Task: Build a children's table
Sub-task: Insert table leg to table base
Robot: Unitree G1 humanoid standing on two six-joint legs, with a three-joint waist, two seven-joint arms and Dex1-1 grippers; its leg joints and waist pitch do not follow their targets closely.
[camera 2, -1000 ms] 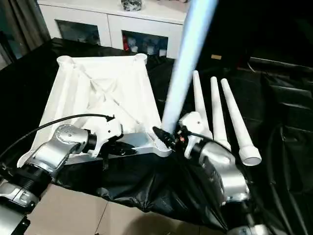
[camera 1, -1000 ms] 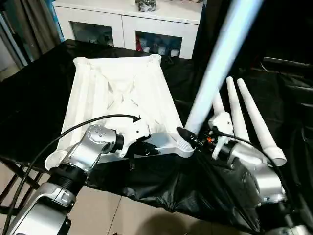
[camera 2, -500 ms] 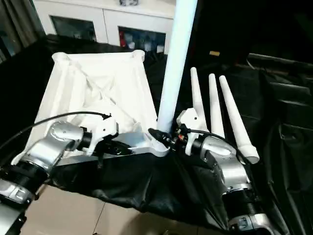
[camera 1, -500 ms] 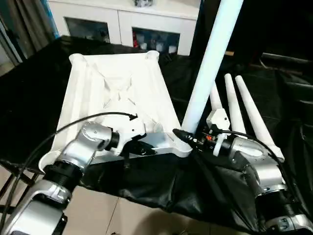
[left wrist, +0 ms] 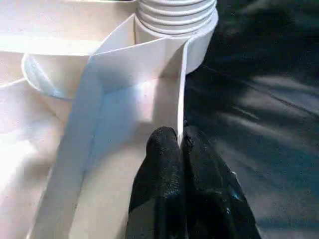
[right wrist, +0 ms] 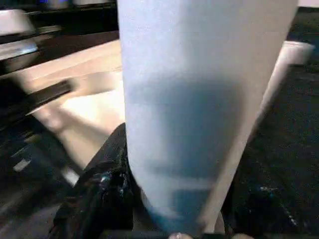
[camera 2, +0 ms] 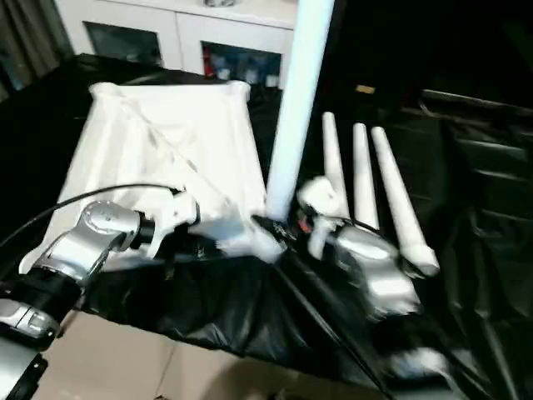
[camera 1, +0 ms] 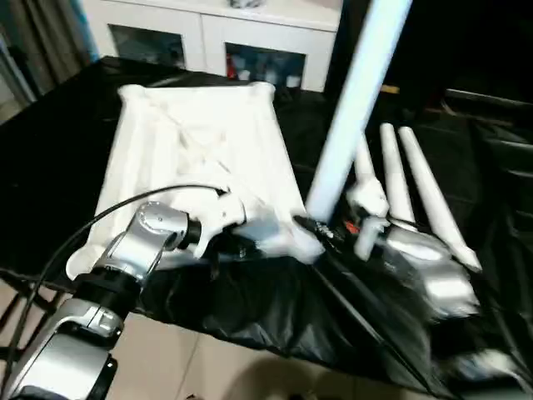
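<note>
The white table top (camera 1: 200, 150) lies upside down on the black cloth, ribs facing up. My left gripper (left wrist: 180, 137) is shut on the thin wall of the top's near edge, close to the near right corner socket. One white leg (camera 1: 354, 100) rises steeply from that socket, leaning slightly right, and its ridged collar (left wrist: 177, 15) sits in the socket. My right gripper (camera 1: 321, 232) is shut on this leg low down, with a black finger (right wrist: 99, 184) against the tube (right wrist: 199, 99). Three more legs (camera 1: 416, 183) lie side by side to the right.
A white cabinet (camera 1: 216, 33) with glass doors stands behind the table. The black cloth (camera 1: 50, 167) hangs over the table's near edge, and pale floor (camera 1: 183, 367) shows below it. A black cable (camera 1: 100, 221) loops over my left forearm.
The held leg has tipped from a strong rightward lean to nearly upright, and my right arm is blurred with motion. The left gripper keeps its hold on the top's edge.
</note>
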